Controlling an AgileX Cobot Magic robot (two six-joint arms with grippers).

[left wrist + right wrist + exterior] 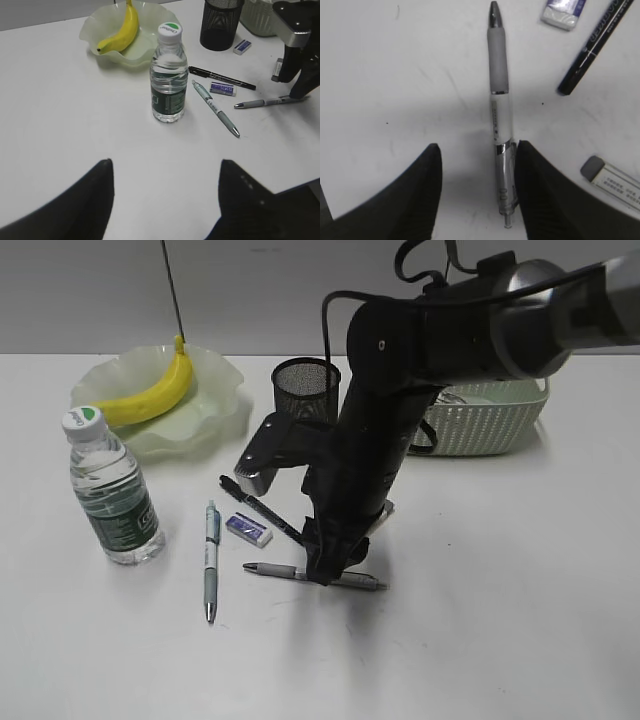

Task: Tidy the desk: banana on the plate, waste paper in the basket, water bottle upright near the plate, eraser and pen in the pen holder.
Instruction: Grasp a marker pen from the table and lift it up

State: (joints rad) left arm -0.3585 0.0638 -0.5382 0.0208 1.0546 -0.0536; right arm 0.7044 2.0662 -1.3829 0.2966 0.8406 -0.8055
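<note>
White desk (500,590), right gripper (476,192) straddling pen (500,115)

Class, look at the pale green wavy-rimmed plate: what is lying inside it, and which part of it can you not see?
Inside the plate lies only the banana, curved, stem pointing to the back. The plate's floor directly beneath the banana is covered, so anything there cannot be seen.
</note>
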